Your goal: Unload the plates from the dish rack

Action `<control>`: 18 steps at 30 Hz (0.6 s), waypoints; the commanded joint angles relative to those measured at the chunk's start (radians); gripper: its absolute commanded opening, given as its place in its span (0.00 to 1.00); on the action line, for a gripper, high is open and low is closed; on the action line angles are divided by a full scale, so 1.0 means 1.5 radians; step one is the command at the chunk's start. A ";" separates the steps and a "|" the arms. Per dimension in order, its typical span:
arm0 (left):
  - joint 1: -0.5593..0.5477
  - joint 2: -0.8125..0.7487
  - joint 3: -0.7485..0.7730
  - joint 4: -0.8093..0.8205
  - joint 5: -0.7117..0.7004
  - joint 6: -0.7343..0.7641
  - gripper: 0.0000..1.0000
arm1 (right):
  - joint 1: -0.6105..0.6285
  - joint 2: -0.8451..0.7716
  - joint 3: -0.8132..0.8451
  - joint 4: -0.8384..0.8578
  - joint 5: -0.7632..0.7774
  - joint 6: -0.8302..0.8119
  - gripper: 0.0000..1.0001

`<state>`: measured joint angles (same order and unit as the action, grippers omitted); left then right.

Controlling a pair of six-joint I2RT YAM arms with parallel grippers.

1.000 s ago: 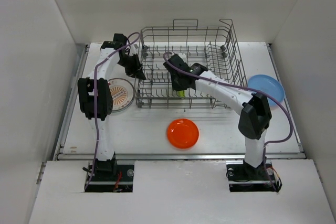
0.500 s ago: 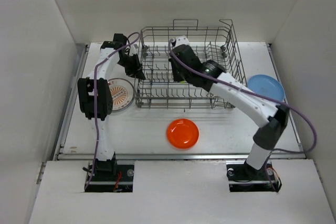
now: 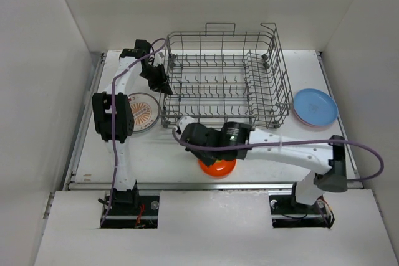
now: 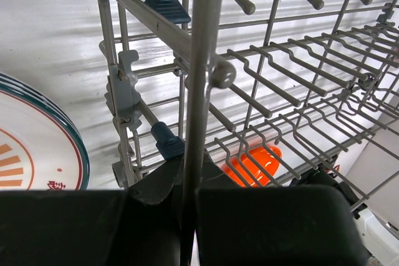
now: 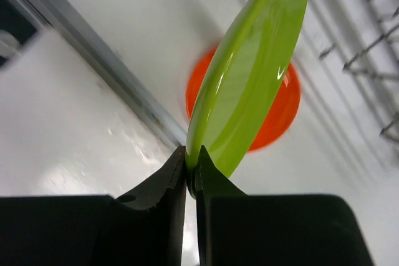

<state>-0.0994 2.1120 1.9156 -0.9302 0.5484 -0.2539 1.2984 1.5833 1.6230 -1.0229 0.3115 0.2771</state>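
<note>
Your right claw (image 5: 191,175) pinches the lower rim of the lime green plate (image 5: 249,73), with both fingers pressed tight against it. The plate stands on edge and leans up towards 1 o'clock, its glossy face turned to the right. Behind it the orange plate (image 5: 277,119) lies flat on the white table (image 5: 137,23). A metal rail (image 5: 93,66) runs diagonally from 10 o'clock towards the centre. Wires of the dish rack (image 5: 368,35) show at 2 o'clock.
</note>
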 commanded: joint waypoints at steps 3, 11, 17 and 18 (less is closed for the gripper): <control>0.010 -0.016 0.027 -0.042 -0.043 -0.023 0.00 | 0.006 0.055 -0.009 -0.145 0.084 0.127 0.00; 0.010 -0.022 0.021 -0.042 -0.065 -0.017 0.00 | 0.006 0.187 0.004 -0.138 0.098 0.168 0.25; 0.010 -0.028 0.021 -0.042 -0.072 -0.017 0.00 | 0.012 0.177 0.045 -0.152 0.078 0.162 0.93; 0.010 -0.028 0.021 -0.042 -0.072 -0.017 0.00 | 0.012 0.167 0.070 -0.160 0.096 0.162 1.00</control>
<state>-0.1051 2.1120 1.9224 -0.9382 0.5144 -0.2512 1.3106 1.9118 1.6157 -1.2270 0.4191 0.5114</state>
